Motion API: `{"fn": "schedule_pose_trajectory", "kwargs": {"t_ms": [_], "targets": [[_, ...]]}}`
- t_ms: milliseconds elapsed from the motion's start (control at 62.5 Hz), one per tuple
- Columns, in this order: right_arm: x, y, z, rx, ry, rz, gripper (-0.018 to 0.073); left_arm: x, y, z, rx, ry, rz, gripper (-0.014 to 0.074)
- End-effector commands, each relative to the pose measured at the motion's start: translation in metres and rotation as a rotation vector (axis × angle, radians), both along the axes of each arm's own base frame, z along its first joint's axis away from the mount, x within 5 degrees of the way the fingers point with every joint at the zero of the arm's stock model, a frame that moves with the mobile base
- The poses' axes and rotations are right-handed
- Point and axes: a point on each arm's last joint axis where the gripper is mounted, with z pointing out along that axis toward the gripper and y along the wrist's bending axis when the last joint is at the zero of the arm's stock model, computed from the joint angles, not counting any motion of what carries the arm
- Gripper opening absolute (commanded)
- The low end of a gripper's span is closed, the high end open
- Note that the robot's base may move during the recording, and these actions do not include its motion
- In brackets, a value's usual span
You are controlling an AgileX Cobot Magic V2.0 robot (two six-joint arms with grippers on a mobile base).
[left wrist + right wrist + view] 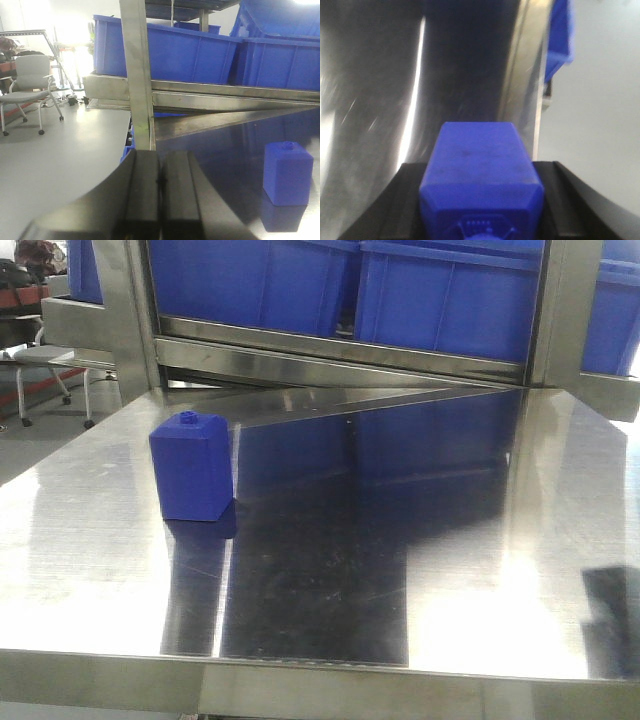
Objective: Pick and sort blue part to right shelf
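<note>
squat blue block (192, 468): upright, left on steel table (450, 590) | office chair (31, 80): far left, on floor

Blue part (481, 172) cap partly beyond btm edge of right wrist view.

the blue part (480, 165), a narrow dark-blue plastic block with chamfered shoulders and a stepped cap, is held between the fingers of the right gripper (482, 200), with its cap end turned towards the wrist camera and its base pointed away. the right shelf (340, 362), a brushed-steel rack, is loaded with large blue bins (440, 295) behind its front bar.
</note>
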Motion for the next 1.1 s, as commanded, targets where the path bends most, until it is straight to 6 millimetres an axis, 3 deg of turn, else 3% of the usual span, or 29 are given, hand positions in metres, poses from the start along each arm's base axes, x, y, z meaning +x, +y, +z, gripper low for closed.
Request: {"fn": "schedule_pose_trajectory", "kwargs": {"t_ms": [0,256,608,1089], "targets": [[-0.018,-0.004,0.025,-0.005,-0.277,-0.024,0.0311,-0.002,0.001,0.001,-0.019,-0.078,0.004,0.0134],[-0.071,-0.005,0.012,-0.009,-0.499,-0.031,0.0311,-0.002,0.001,0.001,-0.019,-0.078,0.004,0.0134],[-0.120,-0.005,0.004,-0.026,-0.651,-0.026,0.0311,-0.002,0.001,0.001,-0.019,-0.078,0.004,0.0134],[-0.125,-0.005,0.006,-0.026,-0.673,-0.027,0.0311,-0.002,0.001,0.001,-0.019,-0.078,0.004,0.0134]]}}
